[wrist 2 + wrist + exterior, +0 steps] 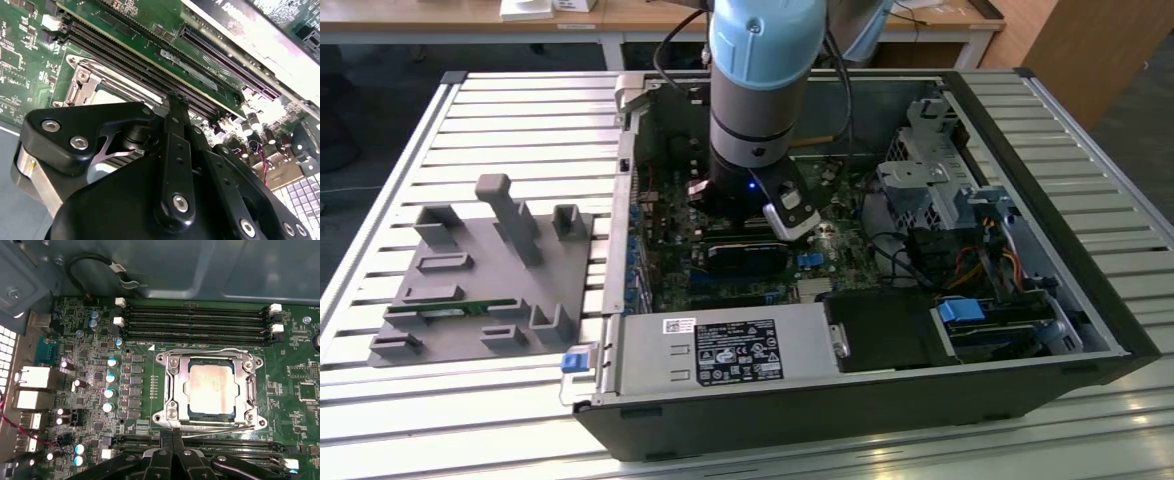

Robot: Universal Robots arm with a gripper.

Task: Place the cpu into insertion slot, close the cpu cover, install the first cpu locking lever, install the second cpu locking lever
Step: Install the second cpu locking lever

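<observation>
Now the cpu [212,388] sits in its slot with the cpu cover [173,390] down over it — the gripper [172,436], fingers pressed together (holding nothing), touches a thin lever [210,428] at the edge, maybe to push it.

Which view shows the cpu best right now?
The first wrist view: the cpu faces the camera, seated in the socket with the cover closed around it. The second wrist view shows a sliver beyond the gripper. In the exterior view the arm blocks it.
</observation>
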